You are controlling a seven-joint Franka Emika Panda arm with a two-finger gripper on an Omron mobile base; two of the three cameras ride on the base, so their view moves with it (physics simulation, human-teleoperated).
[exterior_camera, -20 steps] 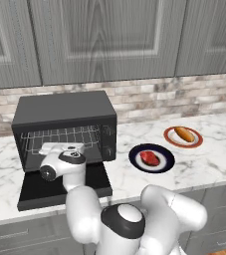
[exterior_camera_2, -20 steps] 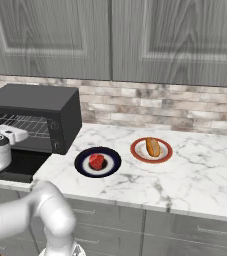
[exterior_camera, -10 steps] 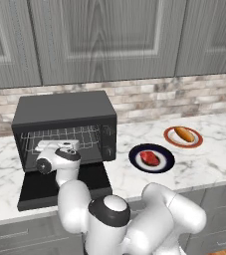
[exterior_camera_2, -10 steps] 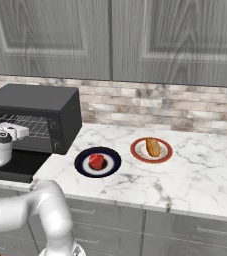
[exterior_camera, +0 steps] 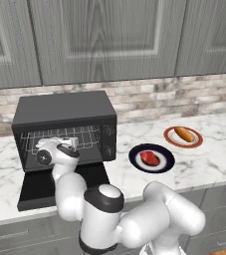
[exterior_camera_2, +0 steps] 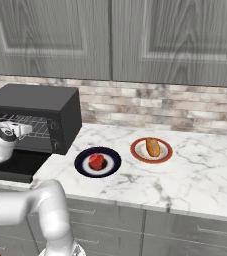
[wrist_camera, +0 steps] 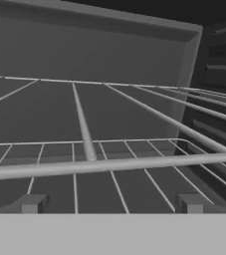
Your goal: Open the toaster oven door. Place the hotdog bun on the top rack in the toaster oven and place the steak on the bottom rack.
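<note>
On dark plate (exterior_camera: 134,155): steak (exterior_camera: 149,158); orange-rimmed plate (exterior_camera: 170,138): hotdog bun (exterior_camera: 184,134).

Evenly lit, rendered, soft overhead light; faint shadows under plates. Dim, grey inside oven cavity. Slightly soft, no glare.

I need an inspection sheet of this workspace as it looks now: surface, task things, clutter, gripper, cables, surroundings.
Surface: marble counter, holding the oven and two plates.
Task things: toaster oven with its door folded down flat; wire racks bare; steak on dark plate; hotdog bun on red-rimmed plate.
Clutter: nothing seen.
Gripper: gripper open, empty, at the oven mouth.
Cables: nothing seen.
Surroundings: grey cabinets, brick backsplash.
</note>
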